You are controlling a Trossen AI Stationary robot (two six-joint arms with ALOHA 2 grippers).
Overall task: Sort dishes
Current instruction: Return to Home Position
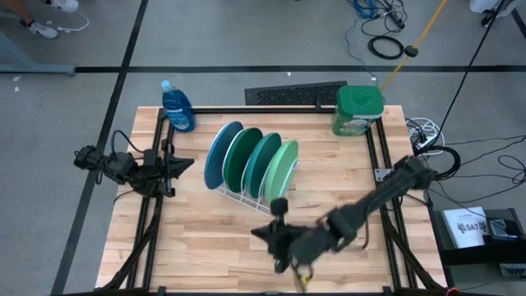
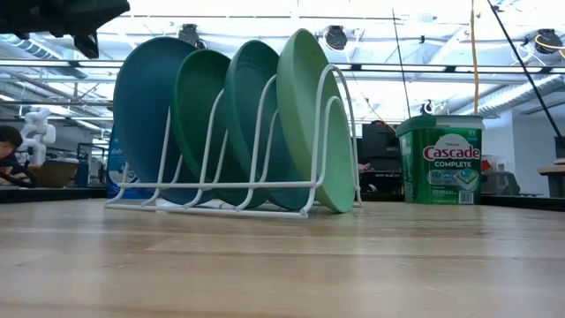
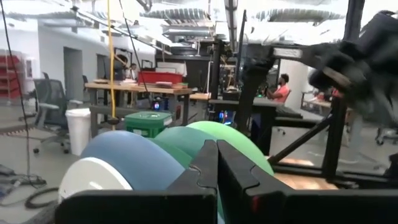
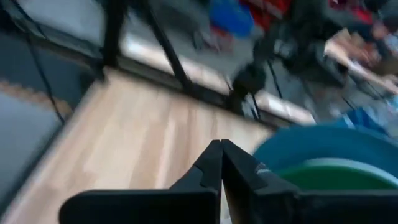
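Observation:
Four plates stand on edge in the slots of a white wire rack (image 1: 246, 196) at the table's middle: blue (image 1: 218, 152), dark green (image 1: 238, 156), teal (image 1: 261, 163) and light green (image 1: 282, 167). In the low view they stand left to right: blue (image 2: 146, 115), dark green (image 2: 196, 115), teal (image 2: 247, 97), light green (image 2: 309, 115). My left gripper (image 1: 187, 163) is shut and empty, just left of the rack, pointing at the blue plate (image 3: 124, 162). My right gripper (image 1: 258, 233) is shut and empty, near the table's front, short of the rack.
A blue bottle (image 1: 177, 107) stands at the far left of the table. A green Cascade tub (image 1: 359, 109) stands at the far right and also shows in the low view (image 2: 439, 159). Bare wood lies left of and in front of the rack.

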